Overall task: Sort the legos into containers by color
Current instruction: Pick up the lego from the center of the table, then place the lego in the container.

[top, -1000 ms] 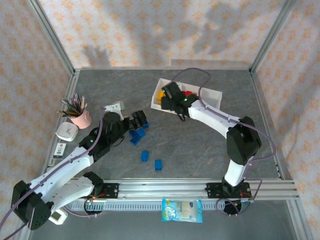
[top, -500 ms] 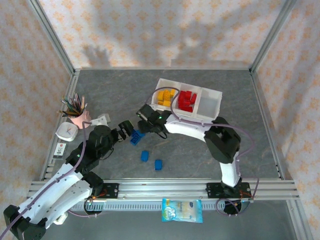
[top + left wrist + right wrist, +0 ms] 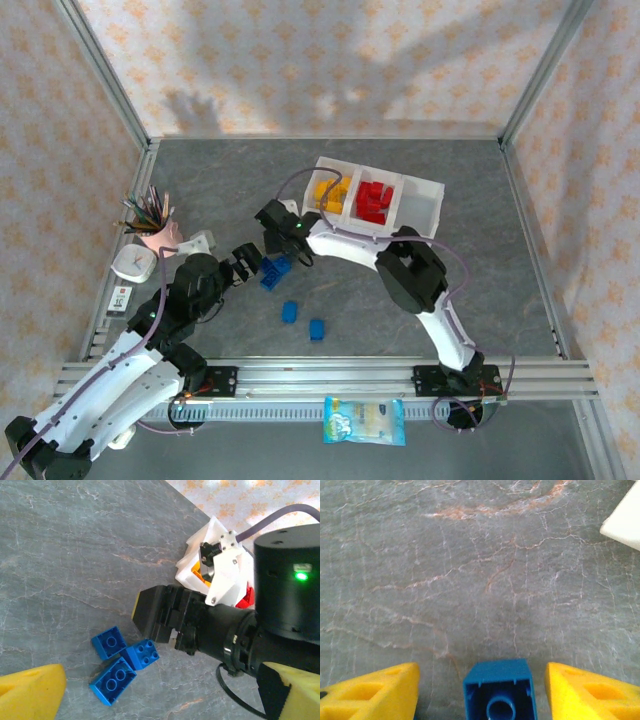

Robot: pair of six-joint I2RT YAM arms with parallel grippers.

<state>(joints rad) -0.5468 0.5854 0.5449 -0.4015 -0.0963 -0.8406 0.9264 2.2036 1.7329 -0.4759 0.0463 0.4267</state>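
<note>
Three blue legos (image 3: pixel 142 654) lie bunched on the grey table, seen in the top view as a cluster (image 3: pixel 275 272). My right gripper (image 3: pixel 283 257) has come down over them and stands open. One hollow-side-up blue lego (image 3: pixel 500 690) sits between its yellow fingers (image 3: pixel 370 695) with a gap on each side. My left gripper (image 3: pixel 250 265) is open and holds nothing, just left of the cluster; its yellow fingertips (image 3: pixel 30 692) frame the scene. Two more blue legos (image 3: pixel 289 312) lie nearer. The containers (image 3: pixel 423 185) hold yellow legos (image 3: pixel 330 193) on the left and red legos (image 3: pixel 373 200) in the middle.
A pink cup of pencils (image 3: pixel 160 235), a white clock (image 3: pixel 132 263) and a small card (image 3: pixel 120 298) stand at the left edge. A snack packet (image 3: pixel 365 420) lies in front of the rail. The tray's corner (image 3: pixel 625 520) shows in the right wrist view.
The right arm swung from the tray down and left to the blue cluster and now straddles one brick. The left gripper drew back to the left from the cluster.
</note>
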